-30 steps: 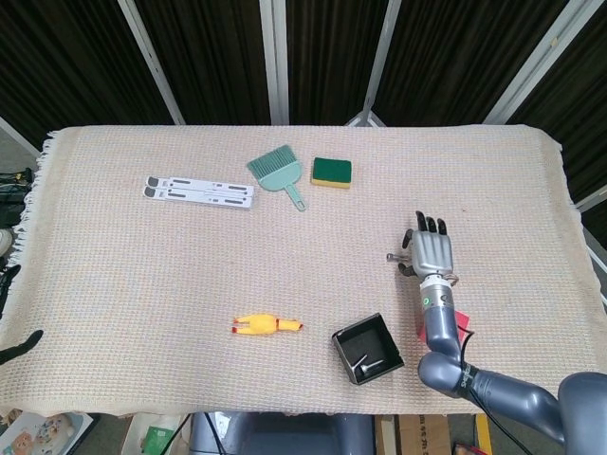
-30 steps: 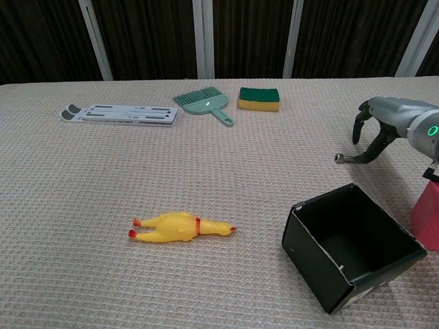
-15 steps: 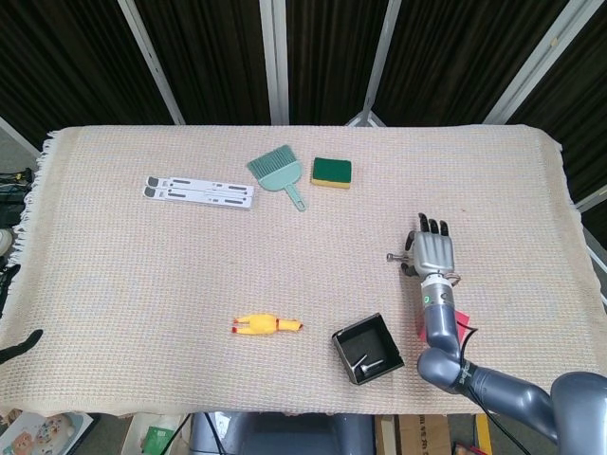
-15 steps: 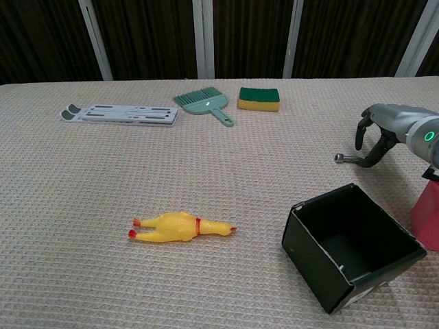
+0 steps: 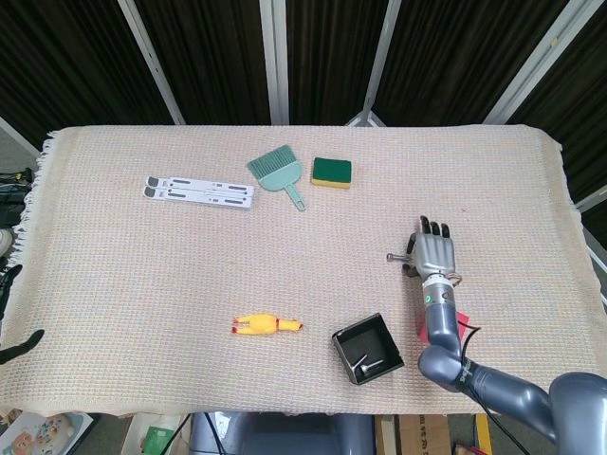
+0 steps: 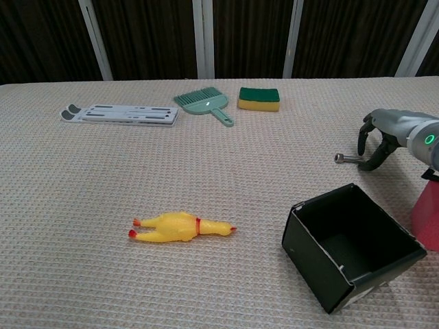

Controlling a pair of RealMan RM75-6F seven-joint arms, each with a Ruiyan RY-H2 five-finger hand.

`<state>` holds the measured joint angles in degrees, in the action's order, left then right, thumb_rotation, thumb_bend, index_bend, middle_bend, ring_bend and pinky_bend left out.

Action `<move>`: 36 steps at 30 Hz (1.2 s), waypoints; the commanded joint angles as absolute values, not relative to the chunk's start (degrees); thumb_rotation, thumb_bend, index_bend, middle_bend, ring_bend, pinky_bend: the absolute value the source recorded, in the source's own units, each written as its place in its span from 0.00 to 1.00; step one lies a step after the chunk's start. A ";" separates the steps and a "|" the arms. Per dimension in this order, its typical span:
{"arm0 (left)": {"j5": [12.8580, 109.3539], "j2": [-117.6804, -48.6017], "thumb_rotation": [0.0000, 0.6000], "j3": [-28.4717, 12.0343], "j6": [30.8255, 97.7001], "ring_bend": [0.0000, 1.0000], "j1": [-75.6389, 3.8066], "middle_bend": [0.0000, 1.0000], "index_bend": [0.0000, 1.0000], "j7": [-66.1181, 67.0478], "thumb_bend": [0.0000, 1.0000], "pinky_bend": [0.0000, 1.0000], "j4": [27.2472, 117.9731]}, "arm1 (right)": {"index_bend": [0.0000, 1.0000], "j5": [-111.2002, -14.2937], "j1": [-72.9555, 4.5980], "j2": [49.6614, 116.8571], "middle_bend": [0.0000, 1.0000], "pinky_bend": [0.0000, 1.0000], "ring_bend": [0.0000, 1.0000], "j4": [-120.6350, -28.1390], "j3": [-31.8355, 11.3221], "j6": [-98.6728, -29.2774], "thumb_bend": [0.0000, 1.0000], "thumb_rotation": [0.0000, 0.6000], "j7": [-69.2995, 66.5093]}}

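Far to the left of the fingers, at the edge of the cloth-covered worktop (image 5: 142, 275), only dark tips of what seems the left hand (image 5: 21, 345); impossible to tell whether open or closed. Well to the left and further back, a white folding stand (image 5: 199, 191) lying flat. Nearer but well apart from the fingers, on their left and toward the robot, a yellow rubber chicken (image 5: 267, 325) on its side. At the back, a green hand brush (image 5: 278, 171) and just beside it a green-and-yellow sponge (image 5: 332, 172), both far from the fingers.

Near the fingers, on their left and closer to the robot, a black box (image 5: 367, 349), open-topped, with two small metal pieces (image 5: 365, 362) lying inside. Just left of the fingers, a metal bolt (image 6: 346, 159) flat on the worktop. At its right end, the right hand (image 6: 384, 137), palm down, fingers (image 6: 364, 130) curled over, thumb and a finger pinching the bolt's end. Behind the wrist on the right, a red block (image 6: 426, 218).

Judging by all this, partly done: two pieces boxed, a third grasped but not yet lifted; left to do, raising the bolt and bringing it over the box.
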<state>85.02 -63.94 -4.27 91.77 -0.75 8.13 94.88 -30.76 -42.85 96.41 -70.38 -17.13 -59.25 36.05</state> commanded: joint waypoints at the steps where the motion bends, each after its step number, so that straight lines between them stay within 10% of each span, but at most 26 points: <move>1: 84.81 -63.89 1.00 -4.35 91.67 0.00 -0.77 0.00 0.11 8.05 0.23 0.00 94.90 | 0.54 -30.53 -42.89 96.60 0.08 0.00 0.09 -70.00 -17.18 -58.98 0.29 1.00 36.05; 36: 84.19 -64.04 1.00 -4.57 91.35 0.00 -0.95 0.00 0.11 8.30 0.23 0.00 95.04 | 0.65 -30.13 -43.40 97.92 0.09 0.00 0.10 -68.40 -18.06 -57.72 0.35 1.00 35.78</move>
